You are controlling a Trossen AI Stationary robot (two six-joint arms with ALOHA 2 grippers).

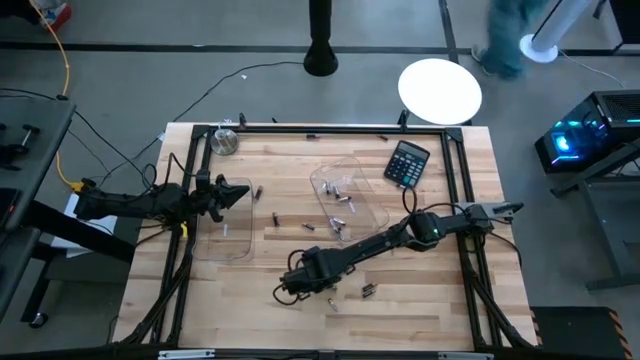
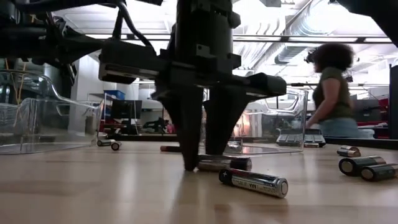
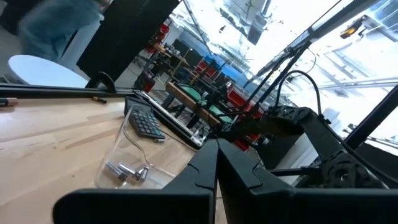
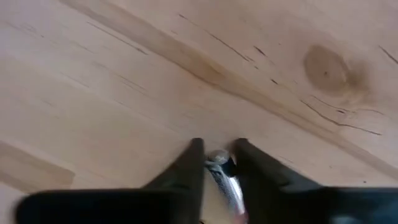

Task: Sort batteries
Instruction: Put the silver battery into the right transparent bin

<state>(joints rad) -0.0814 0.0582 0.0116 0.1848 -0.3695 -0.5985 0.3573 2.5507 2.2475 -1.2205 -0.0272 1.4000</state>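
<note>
High view: your right gripper (image 1: 290, 284) is down at the front middle of the table (image 1: 440, 310), reached in low from the right side. In the right wrist view its two fingers (image 4: 186, 168) straddle a silvery battery (image 4: 222, 177) lying on the wood, pressed in on both sides of it. The low view shows the same thing: the fingertips touch the tabletop with that battery (image 2: 224, 163) between them, and a second battery (image 2: 254, 182) lies just in front.

Your left gripper (image 1: 228, 195) hangs over the clear tray (image 1: 222, 230) on the left side of the table, and its fingers (image 3: 205, 171) are together with no gap and nothing between them.

The rest of the batteries are scattered. Several sit inside the middle tray (image 1: 365, 190), a few lie on the wood between the two trays, and a pair (image 1: 368, 291) rests near the front edge just right of your working gripper. The calculator (image 1: 407, 163) lies beside the middle tray toward the back right. A person (image 2: 331, 93) stands in the room beyond the table.
</note>
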